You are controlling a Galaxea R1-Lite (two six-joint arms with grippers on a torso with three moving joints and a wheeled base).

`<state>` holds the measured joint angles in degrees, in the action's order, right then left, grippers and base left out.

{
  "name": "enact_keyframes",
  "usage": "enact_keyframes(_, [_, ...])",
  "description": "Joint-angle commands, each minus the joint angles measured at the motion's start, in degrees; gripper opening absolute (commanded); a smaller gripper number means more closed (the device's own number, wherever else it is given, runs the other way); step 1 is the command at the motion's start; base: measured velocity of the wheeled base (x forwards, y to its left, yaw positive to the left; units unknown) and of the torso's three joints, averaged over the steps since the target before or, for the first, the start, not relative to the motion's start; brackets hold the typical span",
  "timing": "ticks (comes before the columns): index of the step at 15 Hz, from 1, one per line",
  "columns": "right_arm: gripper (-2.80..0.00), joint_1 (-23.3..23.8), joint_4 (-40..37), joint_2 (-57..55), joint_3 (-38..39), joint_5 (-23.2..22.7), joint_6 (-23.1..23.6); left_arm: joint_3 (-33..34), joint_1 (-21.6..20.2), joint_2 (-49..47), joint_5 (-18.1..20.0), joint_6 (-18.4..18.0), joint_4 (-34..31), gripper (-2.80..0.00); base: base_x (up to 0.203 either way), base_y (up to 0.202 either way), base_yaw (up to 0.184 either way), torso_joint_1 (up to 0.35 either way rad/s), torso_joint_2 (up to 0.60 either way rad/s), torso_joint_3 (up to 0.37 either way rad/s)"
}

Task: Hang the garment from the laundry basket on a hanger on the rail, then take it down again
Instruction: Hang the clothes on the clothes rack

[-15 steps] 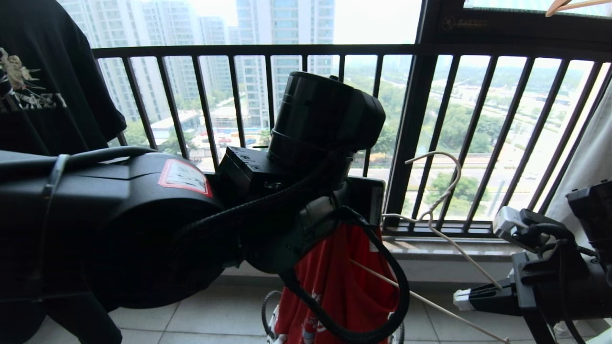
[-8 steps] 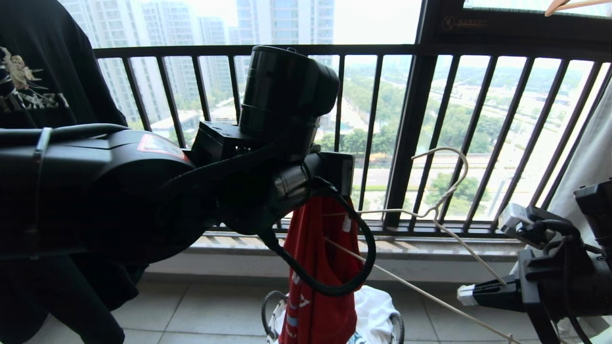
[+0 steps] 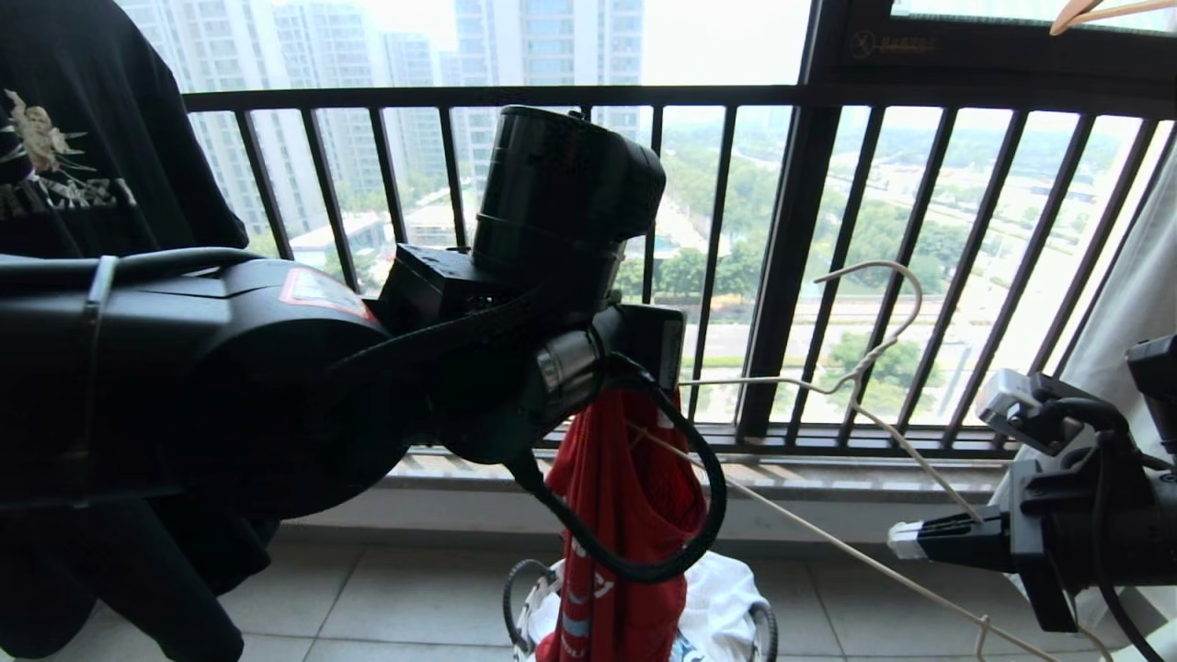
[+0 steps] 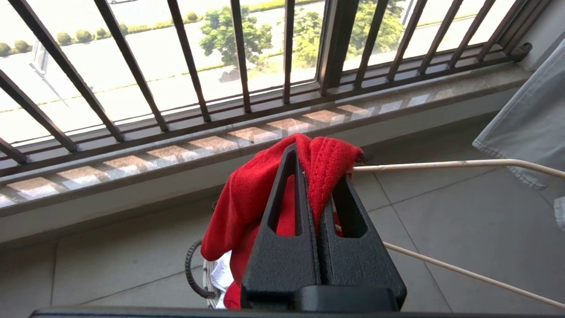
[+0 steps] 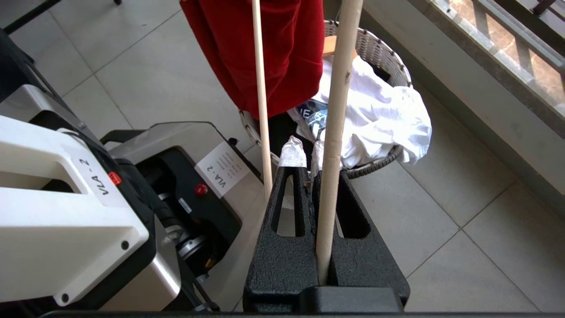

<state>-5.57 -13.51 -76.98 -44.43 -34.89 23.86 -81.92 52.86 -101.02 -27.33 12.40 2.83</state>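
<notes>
My left gripper is shut on the ribbed collar of the red garment, which hangs below my left wrist down into the laundry basket. In the head view my own arm hides the left gripper. My right gripper, low at the right, is shut on the pale wire hanger. One wire runs between the jaws. The hanger's hook points up. Its far shoulder end touches the collar, and its lower bar passes in front of the cloth. The rail is out of view.
A black printed T-shirt hangs at the left and a pale grey garment at the right. The barred window railing and its sill stand just ahead. White clothes fill the basket. My base is beside it.
My left arm has lifted the garment higher and shifted it left, so more red cloth hangs free over the basket. The right gripper and hanger have risen slightly and drifted right.
</notes>
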Motion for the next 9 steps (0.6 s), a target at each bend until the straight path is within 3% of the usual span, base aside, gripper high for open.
enact_keyframes(1, [-2.80,1.82,1.18,-0.10,-0.21,-0.18,0.14,-0.09,0.14,-0.23,-0.55,0.08,-0.02,-2.80,0.000,0.000,0.000,0.000,0.00,0.000])
enact_keyframes(9, [-2.80,0.64,1.65,-0.01,0.05,-0.53,-0.05,1.94,5.24,-0.49,-0.09,0.79,-0.02,-2.80,0.000,0.000,0.000,0.000,0.00,0.000])
